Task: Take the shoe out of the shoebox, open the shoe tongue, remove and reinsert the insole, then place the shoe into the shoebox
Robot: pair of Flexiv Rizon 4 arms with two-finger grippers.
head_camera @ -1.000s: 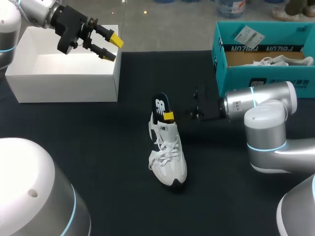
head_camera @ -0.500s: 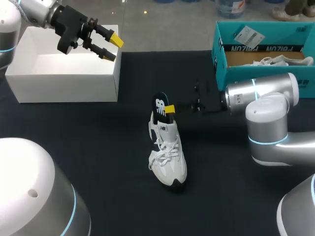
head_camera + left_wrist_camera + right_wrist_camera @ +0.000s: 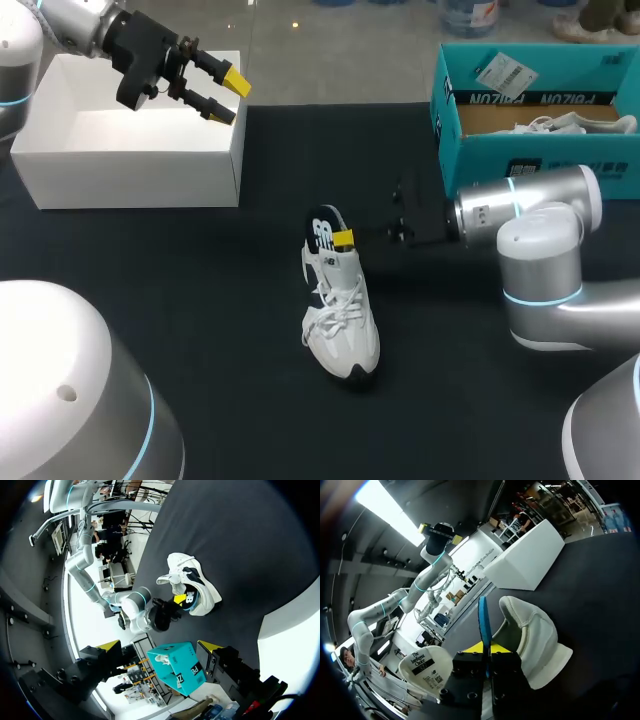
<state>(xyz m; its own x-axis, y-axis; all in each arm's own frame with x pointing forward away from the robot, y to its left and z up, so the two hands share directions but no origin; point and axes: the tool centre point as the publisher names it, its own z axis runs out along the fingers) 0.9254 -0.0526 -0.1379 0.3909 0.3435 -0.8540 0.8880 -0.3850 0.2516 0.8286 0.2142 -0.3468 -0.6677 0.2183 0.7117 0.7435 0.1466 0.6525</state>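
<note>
While the right claw (image 3: 343, 238) is pinching the dark insole (image 3: 325, 225) from both sides, the insole is standing up out of the heel of the white shoe (image 3: 342, 320), right between the claw's tips. A white logo is showing on the insole. The shoe is lying on the black table (image 3: 200, 300), with its laces and toe stretching away to one side of the claw. Behind this claw's arm a teal box (image 3: 530, 150) is sitting with white letters on its wall and a paper tag (image 3: 500, 72) on its rim. The left claw (image 3: 222, 92) is hanging with its fingers spread, holding nothing. A white box (image 3: 130, 160) is sitting under it, well apart from the shoe.
</note>
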